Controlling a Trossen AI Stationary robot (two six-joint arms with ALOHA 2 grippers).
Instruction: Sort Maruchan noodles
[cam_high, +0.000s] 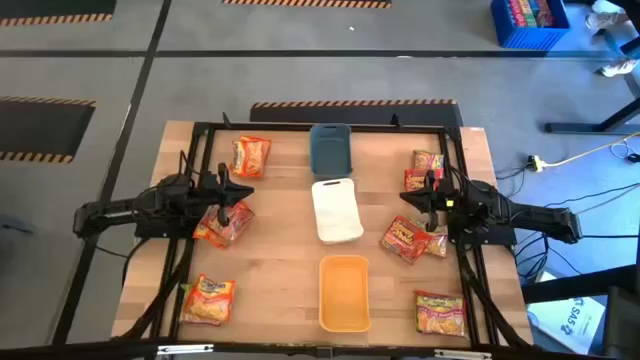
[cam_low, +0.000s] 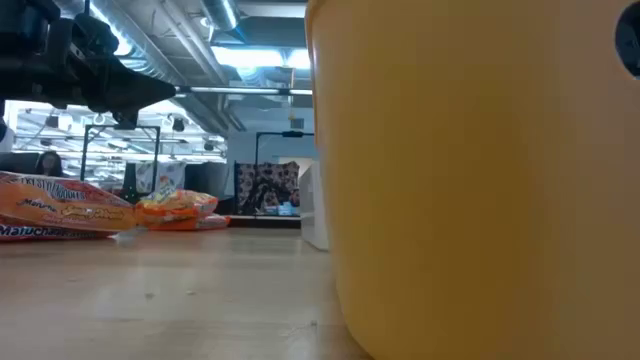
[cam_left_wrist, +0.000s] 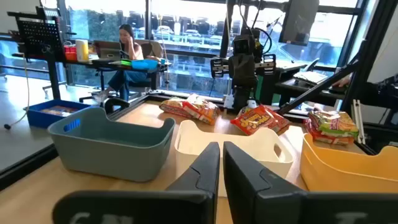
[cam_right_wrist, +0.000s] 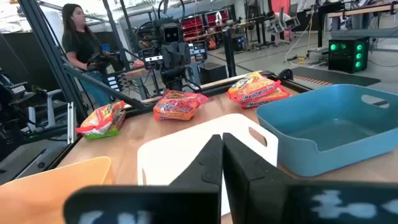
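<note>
noodles: crinkly packets (cam_high: 251, 156) lying flat | three left of trays | rest clustered at right, some overlapping

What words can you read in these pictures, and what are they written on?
"Maruchan": on the orange packet lying nearest the camera in the low view.
"SYS": seemingly, on the white box on the floor beside the table.
Print on the other packets: too small or blurred to read.

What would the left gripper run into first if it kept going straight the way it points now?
Probably the white tray: the shut left gripper aims right at its near wall, the blue-grey tray just off to one side. Depth is hard to judge.
</note>
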